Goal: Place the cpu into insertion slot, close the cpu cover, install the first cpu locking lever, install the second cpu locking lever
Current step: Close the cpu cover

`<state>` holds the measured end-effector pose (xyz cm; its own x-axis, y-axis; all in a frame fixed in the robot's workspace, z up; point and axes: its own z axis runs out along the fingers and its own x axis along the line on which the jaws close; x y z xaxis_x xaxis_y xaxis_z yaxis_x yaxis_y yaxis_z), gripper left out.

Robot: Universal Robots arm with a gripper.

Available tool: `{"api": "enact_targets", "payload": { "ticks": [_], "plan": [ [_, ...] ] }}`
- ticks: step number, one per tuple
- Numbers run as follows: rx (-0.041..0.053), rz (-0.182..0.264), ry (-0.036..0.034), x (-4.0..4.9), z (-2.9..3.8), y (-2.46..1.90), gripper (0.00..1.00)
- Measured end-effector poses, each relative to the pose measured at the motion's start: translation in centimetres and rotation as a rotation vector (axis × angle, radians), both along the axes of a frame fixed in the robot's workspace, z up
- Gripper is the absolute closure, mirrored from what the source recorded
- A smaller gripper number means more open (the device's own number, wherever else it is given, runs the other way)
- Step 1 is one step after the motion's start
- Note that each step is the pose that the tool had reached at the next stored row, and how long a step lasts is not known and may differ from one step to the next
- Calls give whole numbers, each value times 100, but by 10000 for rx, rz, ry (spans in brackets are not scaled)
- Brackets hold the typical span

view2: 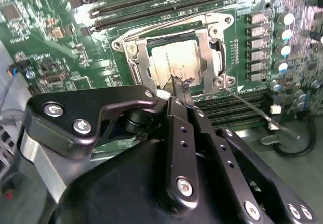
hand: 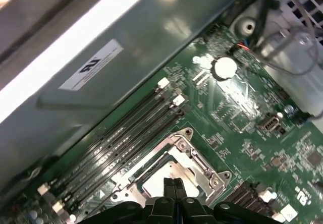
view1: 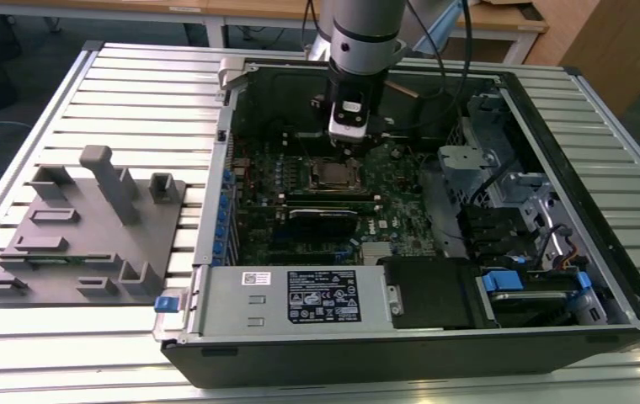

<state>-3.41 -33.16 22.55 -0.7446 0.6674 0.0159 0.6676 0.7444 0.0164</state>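
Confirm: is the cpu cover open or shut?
Shut. In the second wrist view the cpu cover lies flat over the cpu, whose silver top shows through the cut-out.

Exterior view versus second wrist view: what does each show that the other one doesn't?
Exterior view: the whole open case on a slatted table, a grey fixture to the exterior view's left of it, and the power supply. Second wrist view: the cover lying over the cpu, and a thin lever sticking out sideways. Both: the green motherboard, the socket, and the shut claw at the socket's edge.
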Motion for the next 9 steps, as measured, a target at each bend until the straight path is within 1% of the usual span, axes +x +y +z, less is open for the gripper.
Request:
{"api": "enact_targets", "payload": {
  "ticks": [9],
  "plan": [
    [1,1607,0,0,-7,0,90]
  ]
}}
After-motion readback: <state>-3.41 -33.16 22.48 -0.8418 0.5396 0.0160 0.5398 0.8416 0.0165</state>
